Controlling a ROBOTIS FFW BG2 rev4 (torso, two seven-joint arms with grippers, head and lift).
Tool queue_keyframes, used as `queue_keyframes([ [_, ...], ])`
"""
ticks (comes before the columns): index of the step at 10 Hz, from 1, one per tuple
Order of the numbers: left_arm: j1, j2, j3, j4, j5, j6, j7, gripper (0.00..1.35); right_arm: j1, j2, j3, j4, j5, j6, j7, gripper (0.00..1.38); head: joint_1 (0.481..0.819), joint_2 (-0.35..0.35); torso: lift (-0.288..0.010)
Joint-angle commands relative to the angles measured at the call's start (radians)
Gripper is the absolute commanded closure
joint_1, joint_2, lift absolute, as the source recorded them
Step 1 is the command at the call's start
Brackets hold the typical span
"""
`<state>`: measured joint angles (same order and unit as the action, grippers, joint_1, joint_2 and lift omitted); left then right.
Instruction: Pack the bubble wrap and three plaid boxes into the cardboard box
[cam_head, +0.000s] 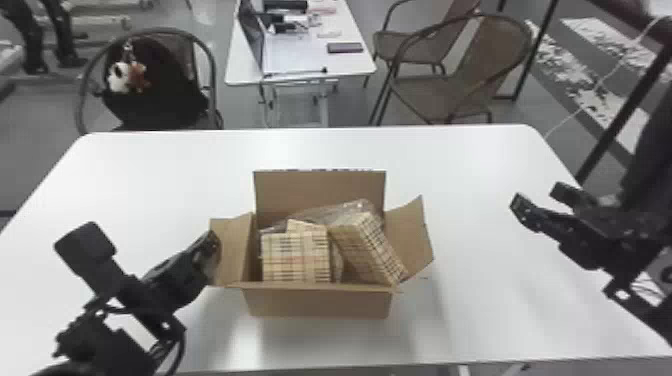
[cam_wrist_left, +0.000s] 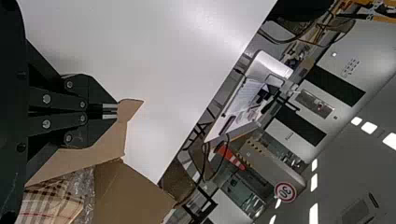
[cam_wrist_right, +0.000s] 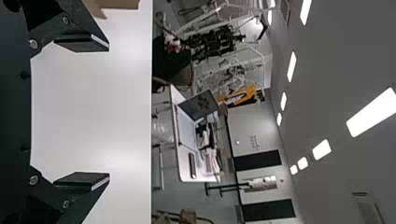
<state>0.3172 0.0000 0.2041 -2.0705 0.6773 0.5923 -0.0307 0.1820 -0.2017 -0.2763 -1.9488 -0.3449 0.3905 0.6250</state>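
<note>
The cardboard box (cam_head: 320, 302) is sitting open on the surface (cam_head: 480, 310), its long axis running left to right, and the left hand (cam_wrist_left: 116, 111) is pinching the left flap (cam_head: 231, 250) narrowly. The right hand (cam_wrist_right: 109, 112) is gaping wide, empty. This carton is probably being light, stiff-walled but bendy at the flaps; gripping near the crease is looking safest. Inside, a plaid box (cam_head: 365, 245) is leaning, slanting from back-left to front-right.
</note>
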Motion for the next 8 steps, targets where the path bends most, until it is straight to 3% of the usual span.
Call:
queue_keyframes([
  [1, 0.002, -0.003, 0.003, 0.000, 0.002, -0.002, -0.002, 1.22, 0.068, 0.057, -0.035, 0.073, 0.098, -0.232, -0.001, 0.30, 0.695, -0.031, -0.148],
  [3, -0.001, -0.003, 0.005, 0.000, -0.002, -0.002, -0.002, 1.22, 0.093, 0.093, -0.057, 0.146, 0.199, -0.412, -0.014, 0.30, 0.695, -0.073, -0.148],
  [4, -0.006, -0.003, 0.005, 0.000, -0.007, -0.002, 0.002, 1.22, 0.106, 0.107, -0.058, 0.172, 0.204, -0.470, -0.047, 0.30, 0.695, -0.080, -0.148],
  [6, -0.027, -0.003, 0.003, 0.000, -0.004, -0.002, 0.057, 1.22, 0.119, 0.113, -0.060, 0.191, 0.205, -0.479, -0.080, 0.30, 0.695, -0.099, -0.148],
  [8, -0.067, -0.003, 0.015, 0.010, -0.065, -0.051, 0.089, 1.22, 0.111, 0.113, -0.058, 0.197, 0.213, -0.452, -0.080, 0.30, 0.695, -0.088, -0.148],
])
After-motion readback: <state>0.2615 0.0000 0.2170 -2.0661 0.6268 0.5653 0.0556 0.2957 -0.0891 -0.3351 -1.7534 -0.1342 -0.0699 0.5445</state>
